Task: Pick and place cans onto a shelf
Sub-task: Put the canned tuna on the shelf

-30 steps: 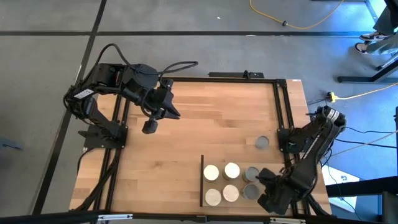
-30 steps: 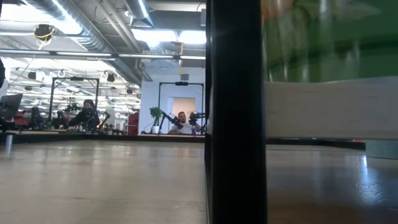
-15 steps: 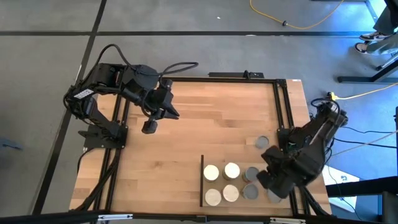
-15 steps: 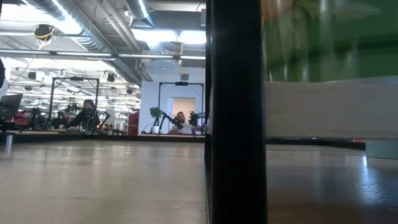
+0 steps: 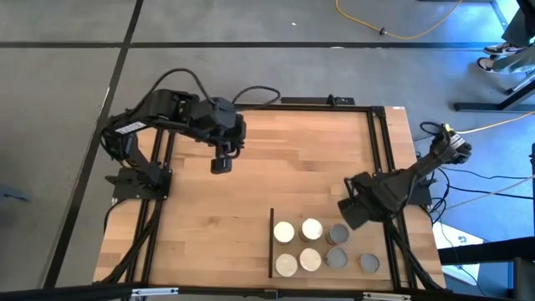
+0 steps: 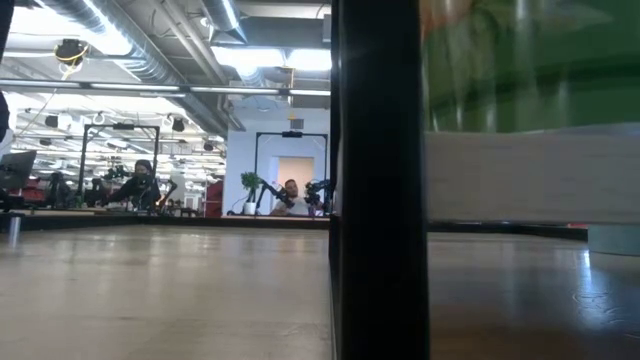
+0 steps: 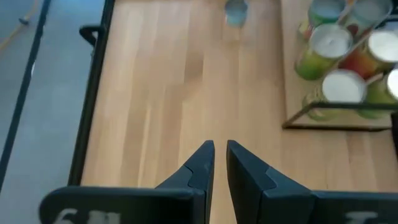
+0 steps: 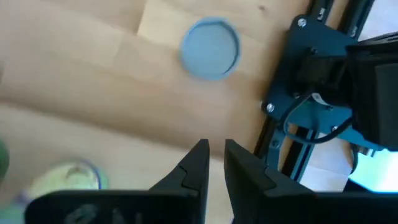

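High view shows the right gripper (image 5: 349,211) has swung up from the table's near right corner and now hangs over the wood just beyond the shelf (image 5: 322,266). A can (image 5: 369,263) stands where it was working, beside six cans (image 5: 310,243) already grouped there — a placement looks finished. The lone grey-topped can (image 8: 210,48) that sat farther out by the right rail is hidden under the arm from above, yet the right wrist view has it just ahead, so it is likely the next pick. That gripper's fingers (image 8: 198,163) stand nearly together, clasping nothing and touching nothing. The left gripper (image 5: 221,163) has shifted slightly near the table's far left — fingers almost closed, empty.
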Robot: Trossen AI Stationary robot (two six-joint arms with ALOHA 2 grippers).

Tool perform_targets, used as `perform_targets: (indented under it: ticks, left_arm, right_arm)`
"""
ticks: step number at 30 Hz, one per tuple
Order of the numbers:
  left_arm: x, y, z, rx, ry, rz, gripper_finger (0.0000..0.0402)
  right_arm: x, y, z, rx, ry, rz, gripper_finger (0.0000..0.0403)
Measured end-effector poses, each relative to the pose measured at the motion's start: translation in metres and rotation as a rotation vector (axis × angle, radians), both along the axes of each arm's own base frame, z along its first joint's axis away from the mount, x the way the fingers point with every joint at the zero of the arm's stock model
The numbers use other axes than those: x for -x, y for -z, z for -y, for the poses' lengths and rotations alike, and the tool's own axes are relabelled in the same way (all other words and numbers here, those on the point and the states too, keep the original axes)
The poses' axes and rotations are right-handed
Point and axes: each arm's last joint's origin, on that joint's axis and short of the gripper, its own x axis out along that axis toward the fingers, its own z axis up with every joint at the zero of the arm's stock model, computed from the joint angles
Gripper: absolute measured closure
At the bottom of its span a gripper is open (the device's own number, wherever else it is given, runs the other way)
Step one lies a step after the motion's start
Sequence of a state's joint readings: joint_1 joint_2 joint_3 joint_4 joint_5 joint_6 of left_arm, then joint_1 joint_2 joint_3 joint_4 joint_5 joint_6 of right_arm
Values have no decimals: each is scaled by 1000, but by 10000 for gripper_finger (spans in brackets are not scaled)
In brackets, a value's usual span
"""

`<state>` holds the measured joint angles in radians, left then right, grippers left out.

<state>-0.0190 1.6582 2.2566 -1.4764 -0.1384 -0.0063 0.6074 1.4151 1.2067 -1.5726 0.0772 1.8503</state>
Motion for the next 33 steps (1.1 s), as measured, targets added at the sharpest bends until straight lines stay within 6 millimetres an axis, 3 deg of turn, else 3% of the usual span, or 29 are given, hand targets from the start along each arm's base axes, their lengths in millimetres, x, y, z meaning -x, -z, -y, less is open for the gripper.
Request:
perform_targets:
  ticks: [9,15,27,33]
  left_arm:
    - [-16,11,-4,-24,22,-51,365]
    - [-16,11,-5,-25,14,-44,365]
    - [-16,11,-11,-28,-5,-44,365]
    - [-16,11,-13,-26,-14,-43,365]
  right_arm:
    - [10,7,58,-22,162,6,350]
    - [8,28,86,-92,14,76,350]
    - [11,72,118,-196,-298,25,350]
    - [15,86,128,-212,-301,23,350]
